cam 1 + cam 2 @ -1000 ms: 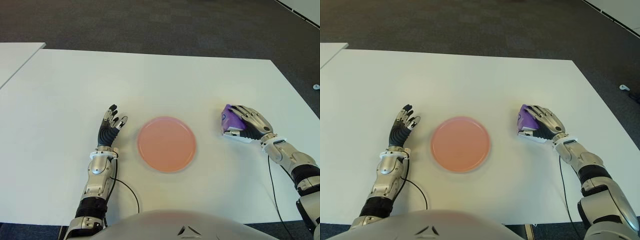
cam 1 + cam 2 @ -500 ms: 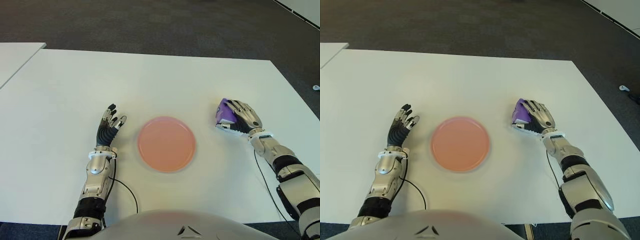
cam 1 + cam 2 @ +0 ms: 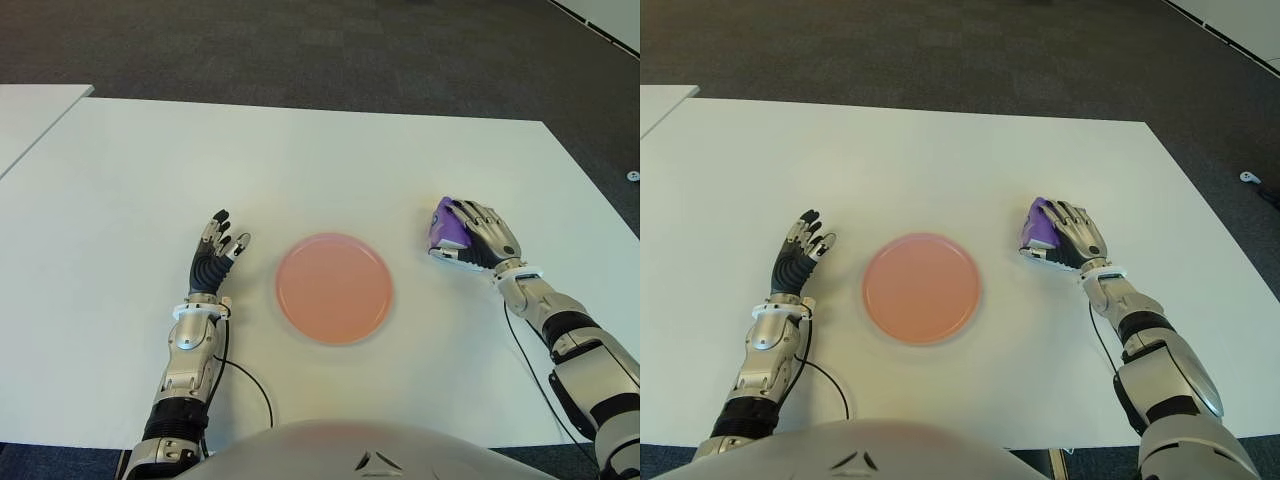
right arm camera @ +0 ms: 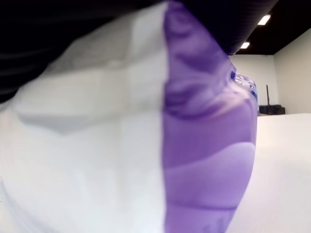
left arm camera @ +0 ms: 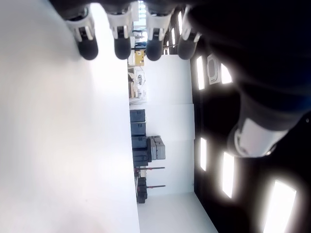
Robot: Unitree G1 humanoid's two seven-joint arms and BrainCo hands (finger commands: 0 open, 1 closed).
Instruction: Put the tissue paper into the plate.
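A purple and white tissue paper pack (image 3: 440, 225) lies on the white table (image 3: 300, 160), a short way right of the round pink plate (image 3: 333, 288). My right hand (image 3: 478, 236) covers the pack from its right side, fingers curled over its top. In the right wrist view the tissue paper pack (image 4: 194, 145) fills the picture right against the palm. The plate holds nothing. My left hand (image 3: 214, 252) shows left of the plate, its fingers (image 5: 121, 43) stretched out straight with nothing in them.
The corner of a second white table (image 3: 30, 105) shows at the far left. Dark carpet (image 3: 350, 50) lies beyond the table's far edge. Thin black cables run from both wrists back toward my body.
My right hand has slid the tissue pack a little to the left and away from me, toward the plate, and its forearm has swung in. The left hand shifted slightly left.
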